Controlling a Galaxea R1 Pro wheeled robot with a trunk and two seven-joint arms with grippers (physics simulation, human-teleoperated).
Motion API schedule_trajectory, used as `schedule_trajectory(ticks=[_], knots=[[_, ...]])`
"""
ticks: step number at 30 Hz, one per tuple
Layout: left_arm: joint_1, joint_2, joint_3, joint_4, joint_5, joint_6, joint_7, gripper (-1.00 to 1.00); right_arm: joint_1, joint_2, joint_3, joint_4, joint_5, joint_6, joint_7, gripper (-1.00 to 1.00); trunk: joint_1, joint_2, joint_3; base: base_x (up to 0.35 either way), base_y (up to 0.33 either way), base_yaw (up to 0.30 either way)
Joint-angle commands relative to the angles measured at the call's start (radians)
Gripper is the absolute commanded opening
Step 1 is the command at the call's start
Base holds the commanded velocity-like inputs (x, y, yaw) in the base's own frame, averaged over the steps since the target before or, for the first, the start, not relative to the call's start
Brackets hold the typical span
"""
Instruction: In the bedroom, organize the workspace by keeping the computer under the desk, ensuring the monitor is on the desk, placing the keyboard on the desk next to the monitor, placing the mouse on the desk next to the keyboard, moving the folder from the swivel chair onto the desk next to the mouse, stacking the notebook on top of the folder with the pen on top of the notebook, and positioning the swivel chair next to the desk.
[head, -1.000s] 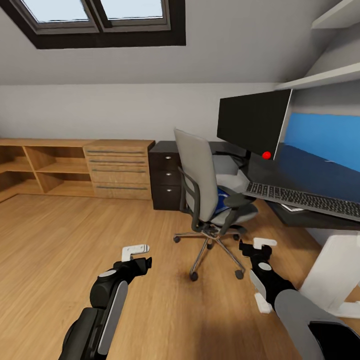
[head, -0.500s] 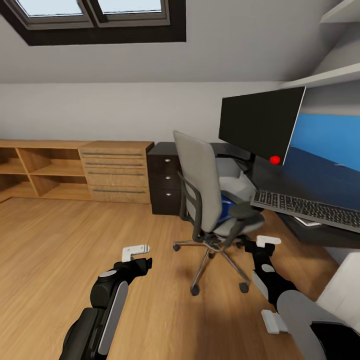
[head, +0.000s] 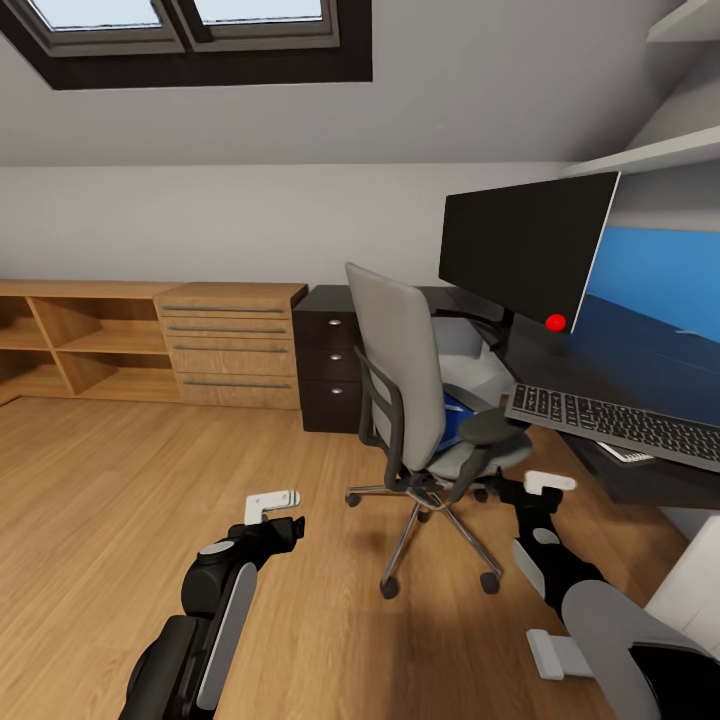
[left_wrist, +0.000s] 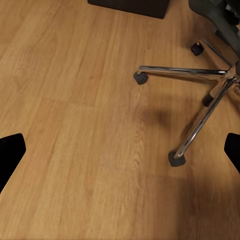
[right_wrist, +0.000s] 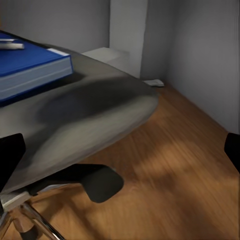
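The grey swivel chair (head: 400, 365) stands on the floor in front of the black desk (head: 640, 350), its back towards me. The blue folder (head: 456, 413) lies on its seat, and the right wrist view shows this folder (right_wrist: 30, 67) with a thin pale thing on top at the frame's edge. On the desk stand the black monitor (head: 525, 250) and the keyboard (head: 615, 422), which overhangs the near edge. My right gripper (head: 530, 488) is open, low beside the seat's front. My left gripper (head: 283, 512) hangs open over bare floor, left of the chair's star base (left_wrist: 200, 95).
A dark drawer unit (head: 330, 355) sits behind the chair, with a light wooden chest (head: 232, 345) and open shelves (head: 75, 340) to its left. The desk's white leg (head: 690, 585) is at the near right. Wooden floor stretches to the left.
The head view has shifted a little, so desk and monitor sit further right. My right gripper has crept forward, closer to the chair's seat. The left arm has held still.
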Motion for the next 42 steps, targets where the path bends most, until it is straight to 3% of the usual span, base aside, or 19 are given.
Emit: schedule_trajectory(ticks=[1,23,34,42], knots=[[0.000,0.000,-0.001,-0.001,0.011,0.003,0.009,1.00,-0.001,-0.001,-0.004,0.001,-0.002,-0.004,0.000,1.00,0.000,0.000,-0.001,0.000,0.000,0.000],[-0.001,0.000,-0.001,0.005,0.009,0.003,0.008,1.00,-0.001,-0.001,-0.008,-0.004,-0.004,-0.007,-0.018,1.00,0.000,0.000,-0.001,0.094,0.000,0.006],[-0.001,0.000,-0.001,0.005,0.009,0.003,0.009,1.00,-0.001,0.006,-0.006,0.004,-0.008,-0.044,-0.016,1.00,0.000,0.000,-0.001,0.000,0.000,0.250],[-0.001,0.000,-0.001,0.005,0.009,0.005,0.009,1.00,-0.001,0.032,-0.005,0.006,-0.007,-0.044,-0.016,1.00,0.000,0.000,-0.001,0.000,0.000,0.274]])
